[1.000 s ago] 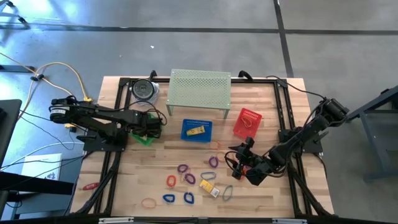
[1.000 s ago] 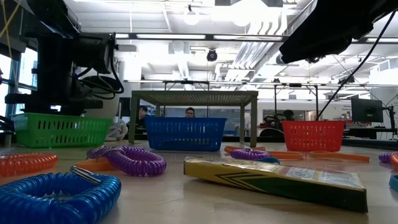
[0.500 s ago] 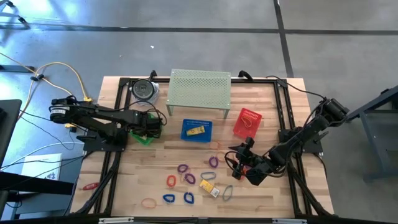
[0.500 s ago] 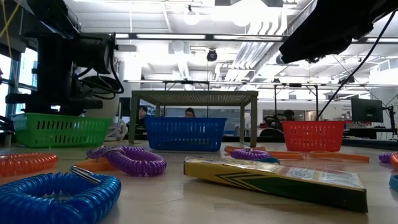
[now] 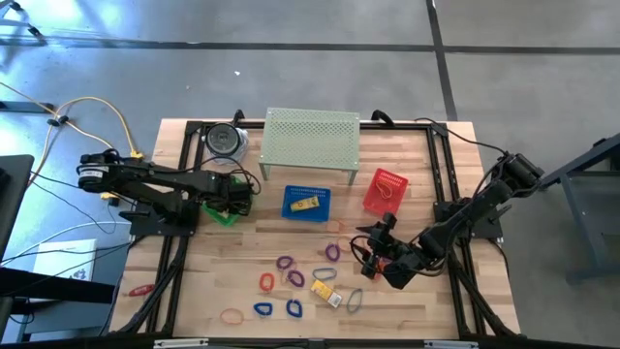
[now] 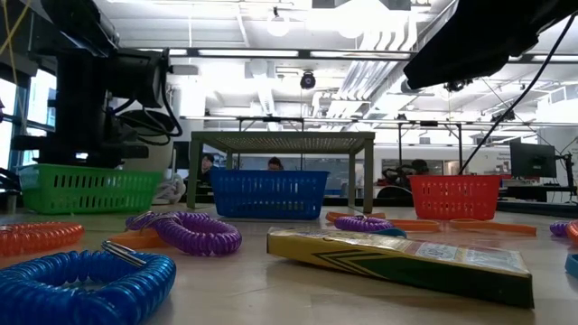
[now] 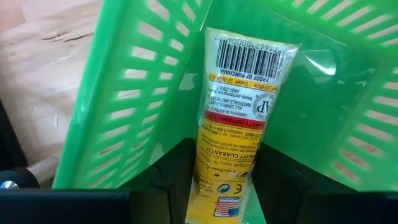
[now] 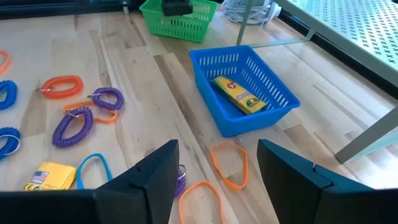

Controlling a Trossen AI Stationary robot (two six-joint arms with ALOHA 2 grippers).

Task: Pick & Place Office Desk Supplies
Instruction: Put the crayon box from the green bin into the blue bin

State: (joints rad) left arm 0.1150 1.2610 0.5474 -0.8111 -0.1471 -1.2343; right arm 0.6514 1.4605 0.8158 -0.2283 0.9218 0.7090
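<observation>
My left gripper (image 5: 233, 200) points down into the green basket (image 5: 223, 215) at the table's left and is shut on a yellow pack in clear wrap (image 7: 239, 106). My right gripper (image 5: 366, 250) hangs open above the table's right middle, nothing between its fingers (image 8: 214, 180). Below and to its left, loose supplies lie flat on the wood: purple coils (image 5: 285, 262), an orange coil (image 5: 266, 282), blue coils (image 5: 263, 309), orange bands (image 8: 229, 163) and a yellow block (image 5: 324, 288). Another yellow pack (image 8: 236, 93) lies in the blue basket (image 5: 306, 203). My left gripper pinches the yellow pack's near end (image 7: 225, 180) between its two fingers (image 7: 174, 180), coming from above and pointing down, across the pack's length. The pack reaches forward from them inside the green basket, barcode end (image 7: 252, 53) farthest. I cannot tell whether that end touches the basket's floor.
A red basket (image 5: 385, 190) stands right of the blue one. A pale green mesh shelf (image 5: 311, 142) spans the far middle, with a round grey thing (image 5: 225, 140) to its left. A black frame (image 5: 174, 262) edges the table. Bare wood lies between the green basket and the loose supplies.
</observation>
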